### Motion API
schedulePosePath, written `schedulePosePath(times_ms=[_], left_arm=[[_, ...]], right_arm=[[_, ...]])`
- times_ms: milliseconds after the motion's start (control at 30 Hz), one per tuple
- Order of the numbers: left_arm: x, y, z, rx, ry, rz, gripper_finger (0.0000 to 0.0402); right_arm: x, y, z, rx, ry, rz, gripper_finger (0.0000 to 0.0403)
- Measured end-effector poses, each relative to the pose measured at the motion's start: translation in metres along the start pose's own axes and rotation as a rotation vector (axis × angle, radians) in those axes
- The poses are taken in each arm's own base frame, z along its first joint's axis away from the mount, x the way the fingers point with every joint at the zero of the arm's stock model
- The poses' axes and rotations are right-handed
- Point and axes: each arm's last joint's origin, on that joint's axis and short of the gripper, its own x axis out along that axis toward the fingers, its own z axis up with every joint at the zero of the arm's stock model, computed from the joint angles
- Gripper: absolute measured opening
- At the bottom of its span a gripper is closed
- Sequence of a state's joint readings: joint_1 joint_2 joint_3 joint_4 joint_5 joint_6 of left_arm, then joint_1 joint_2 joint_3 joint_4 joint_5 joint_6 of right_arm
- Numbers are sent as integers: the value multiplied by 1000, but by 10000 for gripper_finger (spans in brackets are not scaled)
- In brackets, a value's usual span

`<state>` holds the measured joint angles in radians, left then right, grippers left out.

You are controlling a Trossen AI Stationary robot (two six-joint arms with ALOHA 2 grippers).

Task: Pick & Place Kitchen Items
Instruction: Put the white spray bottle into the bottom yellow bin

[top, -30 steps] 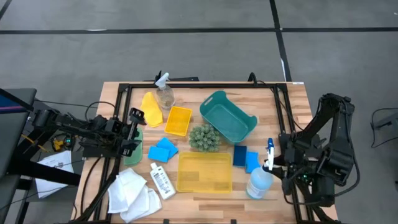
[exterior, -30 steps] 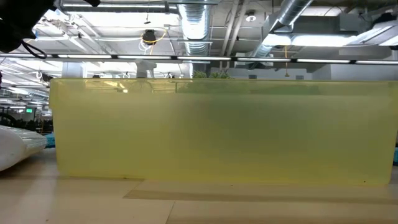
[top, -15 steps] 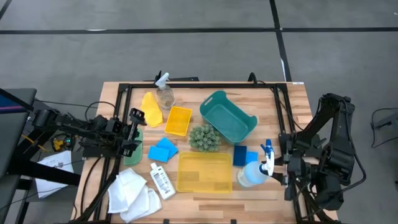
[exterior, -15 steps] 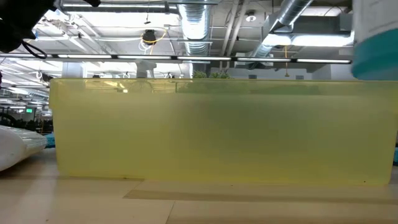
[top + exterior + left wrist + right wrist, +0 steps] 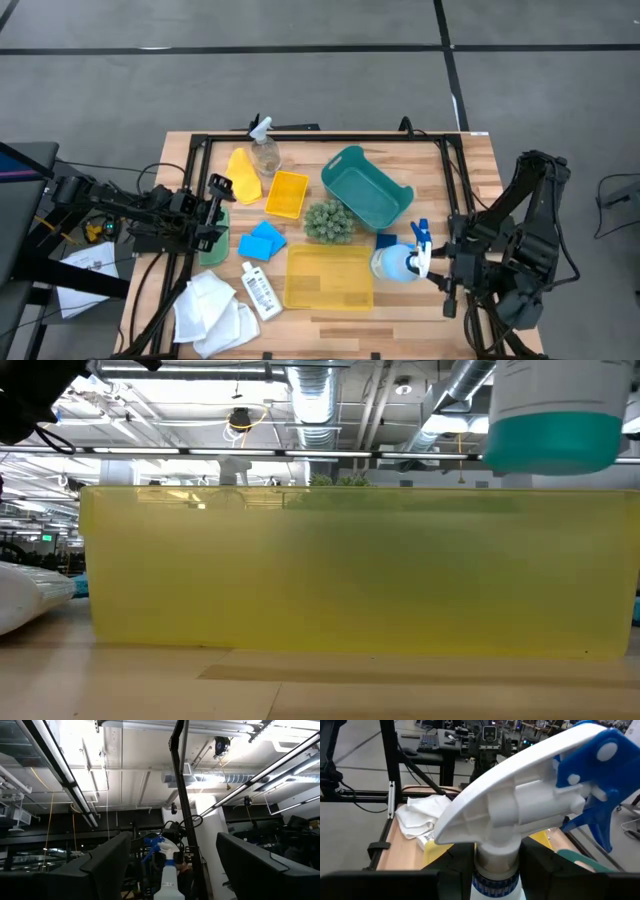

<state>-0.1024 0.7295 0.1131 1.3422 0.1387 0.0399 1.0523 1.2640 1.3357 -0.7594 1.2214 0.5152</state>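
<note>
My right fingers (image 5: 428, 262) are pinching the neck of the spray bottle (image 5: 393, 264), just under its white-and-blue trigger head, as the right wrist view shows. A second ago this bottle was already held up over the right front of the surface (image 5: 470, 160), beside my arm. Now it is higher and tilted, its body leading inward and crossing over the blue sponges (image 5: 386, 241). It is getting close to the right edge of the big yellow bin (image 5: 329, 277). In the low view the bottle's teal base (image 5: 553, 442) is now hanging above the bin's wall (image 5: 350, 570), where a second ago only ceiling showed. So the pick is done and I am carrying toward a drop; I judge the yellow bin to be the target, though the teal basket (image 5: 366, 186) is also near.

My left fingers (image 5: 214, 212) are spread wide and holding nothing, waiting at the left side of the surface with no change over the second. They are sitting near the yellow piece (image 5: 243, 168).

The rest is unmoved:
- clear spray bottle (image 5: 265, 150) at the back
- small yellow bin (image 5: 286, 193)
- green ball (image 5: 328, 221)
- left sponges (image 5: 262, 241)
- white bottle (image 5: 259, 290)
- cloths (image 5: 215, 310) at the front left

Plenty of items are still waiting.
</note>
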Motion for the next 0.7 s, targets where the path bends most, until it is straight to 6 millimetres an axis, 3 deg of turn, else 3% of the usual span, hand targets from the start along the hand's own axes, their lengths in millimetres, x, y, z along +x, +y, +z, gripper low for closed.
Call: schedulePosePath(times_ms=[433, 700], left_arm=[[0, 0, 0, 5, 1, 0, 290], [0, 0, -1, 5, 13, -1, 290]], right_arm=[[42, -6, 29, -49, -31, 163, 111], [78, -19, 22, -15, 2, 242, 111]])
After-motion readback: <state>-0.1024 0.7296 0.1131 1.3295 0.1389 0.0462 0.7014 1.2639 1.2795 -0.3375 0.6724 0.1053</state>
